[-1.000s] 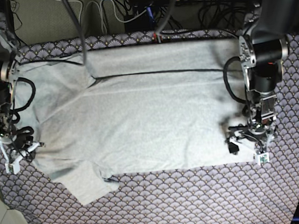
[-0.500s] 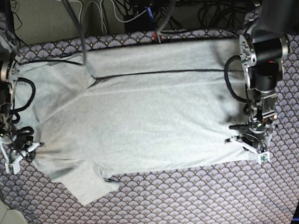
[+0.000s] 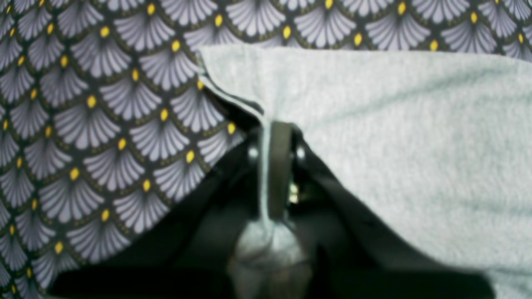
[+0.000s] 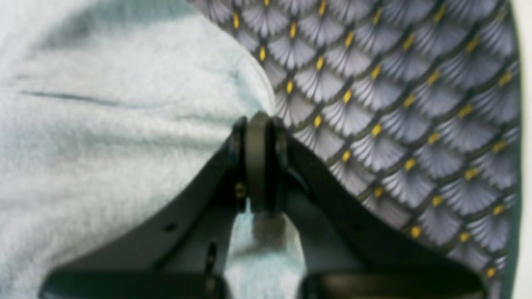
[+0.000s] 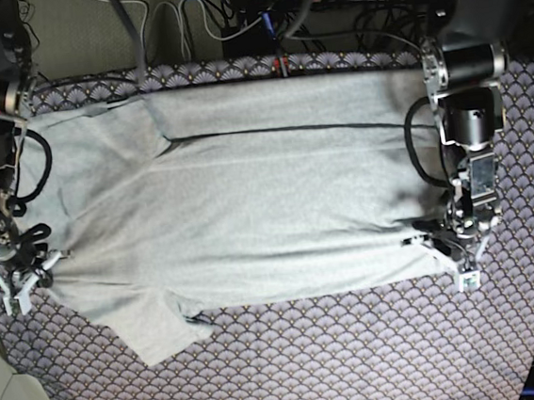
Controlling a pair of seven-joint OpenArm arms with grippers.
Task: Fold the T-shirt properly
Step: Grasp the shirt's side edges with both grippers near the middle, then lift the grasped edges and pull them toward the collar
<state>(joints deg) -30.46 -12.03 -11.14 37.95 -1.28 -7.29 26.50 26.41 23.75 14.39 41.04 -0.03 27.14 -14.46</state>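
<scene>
Since the earlier base views, the left gripper (image 5: 464, 259) had snapped shut on the shirt (image 5: 259, 210) hem corner and begun drawing it up and inward; the near edge beside it now slanted where it had lain square. The right gripper (image 5: 20, 271) had also risen a little, tugging its edge of cloth along.

Both tools were pinched tight on fabric. In the left wrist view the jaws of the left gripper (image 3: 277, 166) stood closed with a hemmed fold of shirt (image 3: 395, 124) between them, the corner rising just ahead of the tips. The right gripper (image 4: 258, 162) was likewise clamped on an edge of shirt (image 4: 104, 124), cloth bunching at its tips.

As for progress, I judged the fold barely begun: both grips were made, but the shirt still lay spread nearly flat between the two tools on the tablecloth (image 5: 357, 352), one sleeve sticking out toward the near side. Lifting higher, carrying over and every later fold remained.

It looked pale heather-grey, soft, lightly creased, with a dark line running across its far part. No lettering showed.
</scene>
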